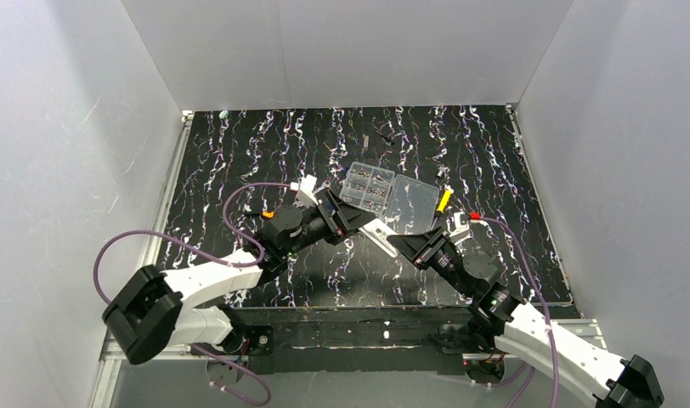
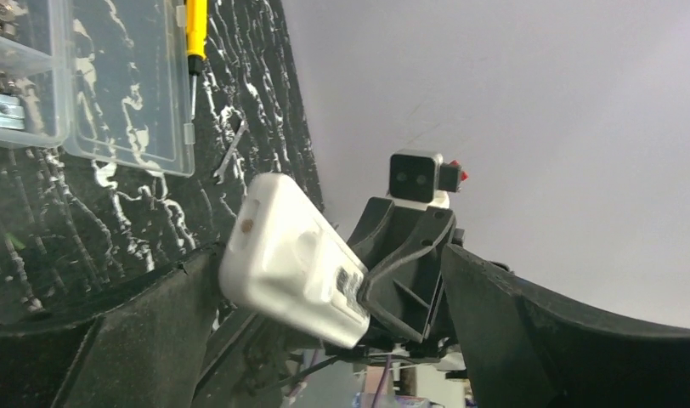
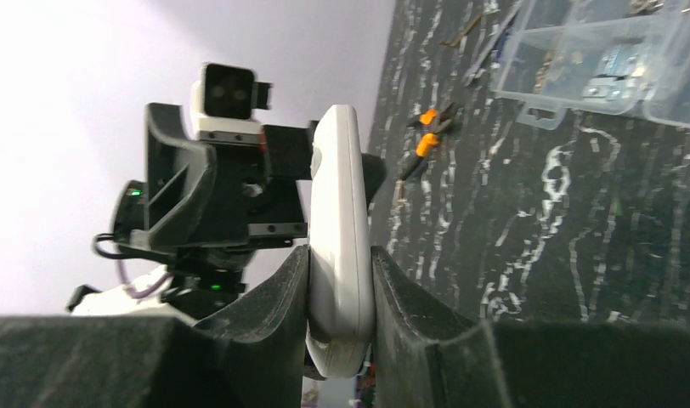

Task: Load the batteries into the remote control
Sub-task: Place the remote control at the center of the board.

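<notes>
Right wrist view: the right gripper [image 3: 340, 255] pinches the remote control [image 3: 337, 195] edge-on between its two black fingers [image 3: 278, 297], and the slim white body stands up out of the grip. Left wrist view: the left gripper [image 2: 329, 255] stands wide, its fingers [image 2: 146, 340] spread to either side of the remote's free end. One finger is touching or just beside the white casing, which of the two cannot be told, and the other is well clear of it. From the top external camera, the remote hangs between the two grippers above the black, white-veined table [image 1: 240, 153], just in front of a clear plastic compartment box [image 1: 388, 194] that lies open with small parts in its cells. A yellow-handled screwdriver [image 1: 443, 201] lies just beside the box's right edge. Orange-handled pliers [image 3: 427, 136] lie on the table near the left arm.
</notes>
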You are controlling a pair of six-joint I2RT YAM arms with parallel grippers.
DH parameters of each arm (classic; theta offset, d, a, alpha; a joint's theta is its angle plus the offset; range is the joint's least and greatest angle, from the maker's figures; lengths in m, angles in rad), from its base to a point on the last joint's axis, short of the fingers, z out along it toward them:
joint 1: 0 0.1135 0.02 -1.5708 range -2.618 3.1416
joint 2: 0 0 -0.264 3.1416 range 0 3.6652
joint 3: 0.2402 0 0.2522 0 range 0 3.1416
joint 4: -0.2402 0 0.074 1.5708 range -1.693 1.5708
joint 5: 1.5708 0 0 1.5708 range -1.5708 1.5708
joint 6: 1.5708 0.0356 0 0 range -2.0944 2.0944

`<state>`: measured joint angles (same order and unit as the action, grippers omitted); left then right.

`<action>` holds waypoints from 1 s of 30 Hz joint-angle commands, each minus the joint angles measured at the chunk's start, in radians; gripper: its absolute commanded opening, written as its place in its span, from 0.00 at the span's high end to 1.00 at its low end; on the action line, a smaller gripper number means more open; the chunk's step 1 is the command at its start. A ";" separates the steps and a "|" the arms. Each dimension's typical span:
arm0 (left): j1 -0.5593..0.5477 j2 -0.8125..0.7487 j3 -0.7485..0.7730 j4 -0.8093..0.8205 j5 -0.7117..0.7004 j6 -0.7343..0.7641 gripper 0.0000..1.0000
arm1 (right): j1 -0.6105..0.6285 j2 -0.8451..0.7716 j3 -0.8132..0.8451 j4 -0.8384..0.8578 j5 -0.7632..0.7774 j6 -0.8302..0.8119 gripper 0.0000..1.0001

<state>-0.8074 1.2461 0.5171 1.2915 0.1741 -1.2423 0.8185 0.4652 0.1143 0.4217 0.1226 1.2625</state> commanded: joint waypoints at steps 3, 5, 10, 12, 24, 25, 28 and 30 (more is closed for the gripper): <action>0.001 -0.236 0.060 -0.419 -0.030 0.229 0.02 | -0.002 -0.016 0.251 -0.337 0.114 -0.310 0.99; 0.003 -0.320 0.112 -0.747 -0.104 0.342 0.02 | -0.002 0.041 0.327 -0.452 0.133 -0.446 0.99; 0.013 -0.456 0.243 -1.169 -0.315 0.548 0.02 | 0.005 0.222 0.437 -0.559 0.078 -0.645 0.99; 0.016 -0.481 0.273 -1.264 -0.380 0.581 0.02 | 0.032 0.304 0.464 -0.549 0.069 -0.711 0.99; 0.030 -0.485 0.370 -1.540 -0.494 0.617 0.02 | 0.257 0.692 0.585 -0.280 0.104 -1.142 0.99; 0.031 -0.488 0.370 -1.543 -0.498 0.620 0.02 | 0.258 0.717 0.585 -0.242 0.091 -1.178 0.99; 0.032 -0.486 0.394 -1.591 -0.516 0.639 0.02 | 0.273 0.799 0.599 -0.157 0.074 -1.308 0.99; 0.034 -0.483 0.413 -1.630 -0.521 0.649 0.02 | 0.279 0.854 0.625 -0.136 0.046 -1.374 0.99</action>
<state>-0.7807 0.7670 0.8677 -0.2184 -0.2909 -0.6304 1.0779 1.2469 0.6601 0.1123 0.2199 0.0975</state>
